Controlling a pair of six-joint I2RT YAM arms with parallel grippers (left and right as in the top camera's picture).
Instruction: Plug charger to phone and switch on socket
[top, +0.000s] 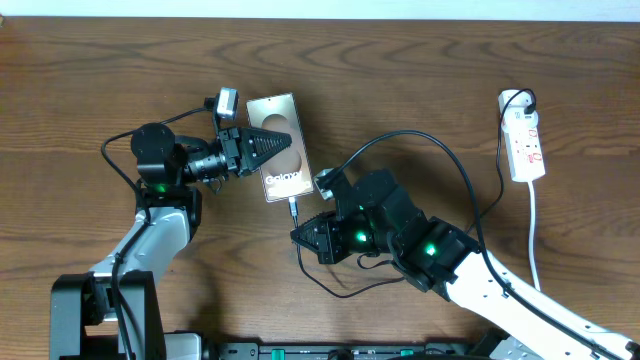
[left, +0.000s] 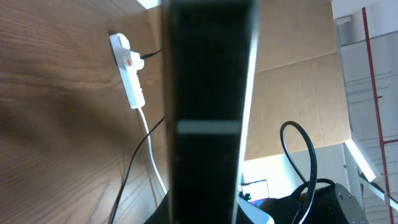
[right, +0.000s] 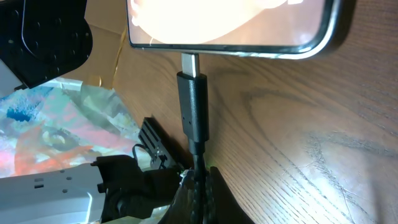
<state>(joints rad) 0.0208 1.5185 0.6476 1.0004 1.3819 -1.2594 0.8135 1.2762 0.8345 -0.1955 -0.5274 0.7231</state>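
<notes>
The left arm (top: 150, 235) has a silver-grey link between black joints, the right arm (top: 510, 300) a white one. Green lights glow on both; black cables loop off each. The left end effector (top: 285, 143) is black.

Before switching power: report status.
Left fingers clamp glossy light gold smartphone. Right fingers grip thin black charger cable, metal tip partly in port. White power strip untouched.

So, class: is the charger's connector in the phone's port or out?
Partly in: the charger's metal tip enters the phone's bottom edge, bare metal showing; depth unclear.
</notes>
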